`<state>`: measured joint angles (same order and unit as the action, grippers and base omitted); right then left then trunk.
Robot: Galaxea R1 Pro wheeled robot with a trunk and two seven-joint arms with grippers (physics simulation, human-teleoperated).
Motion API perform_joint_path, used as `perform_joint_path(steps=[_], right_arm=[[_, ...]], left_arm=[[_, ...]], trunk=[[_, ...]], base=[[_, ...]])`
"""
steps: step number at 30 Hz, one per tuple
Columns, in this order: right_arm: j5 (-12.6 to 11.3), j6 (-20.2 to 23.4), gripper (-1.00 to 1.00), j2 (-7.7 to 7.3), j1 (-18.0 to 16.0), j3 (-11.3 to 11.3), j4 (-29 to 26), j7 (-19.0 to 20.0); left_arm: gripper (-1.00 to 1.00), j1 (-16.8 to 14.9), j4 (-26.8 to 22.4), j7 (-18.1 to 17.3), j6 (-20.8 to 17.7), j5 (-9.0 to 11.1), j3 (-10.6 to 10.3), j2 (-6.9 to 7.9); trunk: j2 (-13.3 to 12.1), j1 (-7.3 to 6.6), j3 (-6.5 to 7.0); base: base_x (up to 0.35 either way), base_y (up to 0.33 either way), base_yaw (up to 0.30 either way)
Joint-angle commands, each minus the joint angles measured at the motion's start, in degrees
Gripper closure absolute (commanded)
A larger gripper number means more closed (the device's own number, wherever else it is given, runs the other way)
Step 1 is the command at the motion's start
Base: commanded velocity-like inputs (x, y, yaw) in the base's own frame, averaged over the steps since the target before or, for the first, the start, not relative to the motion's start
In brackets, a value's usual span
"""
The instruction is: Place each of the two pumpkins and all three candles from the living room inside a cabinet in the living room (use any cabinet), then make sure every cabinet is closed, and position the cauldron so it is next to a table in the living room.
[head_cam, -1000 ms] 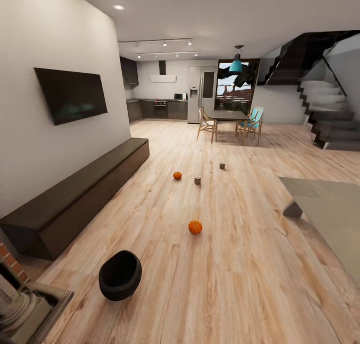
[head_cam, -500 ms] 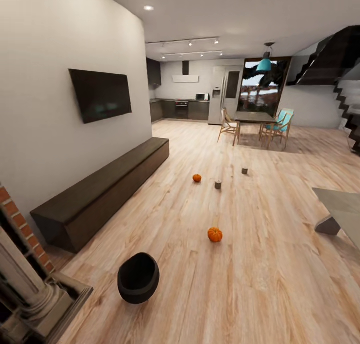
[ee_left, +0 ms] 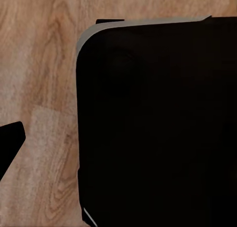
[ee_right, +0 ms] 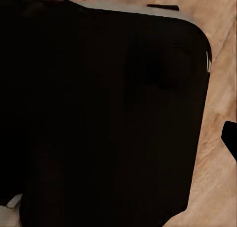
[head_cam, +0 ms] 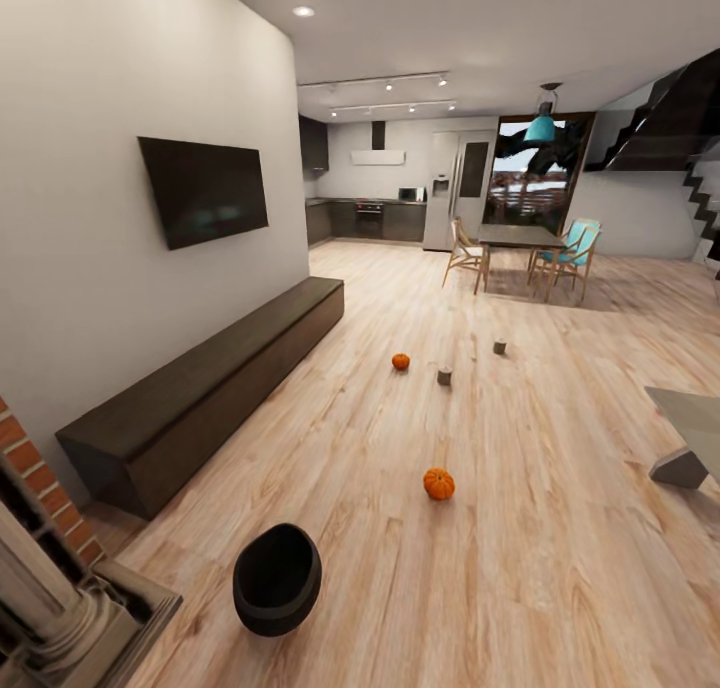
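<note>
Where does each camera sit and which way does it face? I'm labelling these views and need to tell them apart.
Head view: from the robot's head, looking forward and down the living room at the cabinet, cauldron and pumpkins.
Left wrist view: on the left arm, facing down at a black rounded body part over the wood floor.
Right wrist view: on the right arm, facing down alike.
All three share the wood floor.

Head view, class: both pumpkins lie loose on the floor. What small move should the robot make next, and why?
Probably roll forward toward the nearer pumpkin. It lies on the open wood floor ahead, beyond the cauldron, seemingly too far to reach. The farther pumpkin and two candles lie deeper in, and the cabinet looks fully closed.
</note>
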<state>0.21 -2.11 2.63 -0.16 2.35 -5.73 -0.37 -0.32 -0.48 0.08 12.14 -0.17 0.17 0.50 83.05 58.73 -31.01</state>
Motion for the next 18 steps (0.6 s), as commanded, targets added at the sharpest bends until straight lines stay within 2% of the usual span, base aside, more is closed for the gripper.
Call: perform_joint_path(steps=[1, 4, 6, 10, 11, 14, 18], right_arm=[[-0.06, -0.02, -1.0, 0.02, -0.04, 0.19, -1.17, -0.05], [-0.26, 0.43, -1.0, 0.15, -0.33, 0.11, -7.05, -0.13], [-0.32, 0.56, -1.0, 0.44, -0.5, 0.14, -11.77, -0.15], [-0.36, 0.6, -1.0, 0.86, -0.72, 0.18, -16.44, -0.17], [-0.18, 0.64, -1.0, 1.38, -1.19, 0.23, -18.4, -0.2], [-0.04, 0.64, -1.0, 1.58, -1.55, 0.24, -19.15, -0.25], [-0.26, 0.48, -1.0, 1.62, -1.85, 0.25, -19.18, -0.3]], left_arm=[[-1.0, -0.03, 0.05, 0.1, 0.14, -0.04, 0.03, -0.01], [-1.0, -0.11, 0.01, 0.52, -0.32, -0.03, 0.01, -0.01], [-1.0, -1.36, -0.22, 0.68, -0.5, 0.22, 0.09, 0.2], [-1.0, -3.1, -0.55, 0.79, -0.44, 0.41, 0.42, 0.35], [-1.0, -3.73, -1.95, 0.85, -0.4, 0.59, 0.59, 0.42], [-1.0, -3.98, -3.99, 1.3, -0.35, 1.77, 0.85, 0.49], [-1.0, -4.16, -6.98, 2.8, -0.5, 4.34, 1.0, 1.14]], trunk=[[0.02, 0.0, -0.05], [0.02, 0.0, -0.05], [0.02, 0.0, -0.05], [0.02, 0.0, -0.05], [0.02, 0.0, -0.05], [0.02, 0.0, -0.05], [0.02, 0.0, -0.05]], base=[[0.035, 0.0, 0.001], [0.019, 0.0, 0.0], [0.09, 0.029, 0.0], [0.164, 0.081, 0.0], [0.063, 0.029, 0.0], [0.033, 0.015, 0.0], [0.011, 0.005, 0.0]])
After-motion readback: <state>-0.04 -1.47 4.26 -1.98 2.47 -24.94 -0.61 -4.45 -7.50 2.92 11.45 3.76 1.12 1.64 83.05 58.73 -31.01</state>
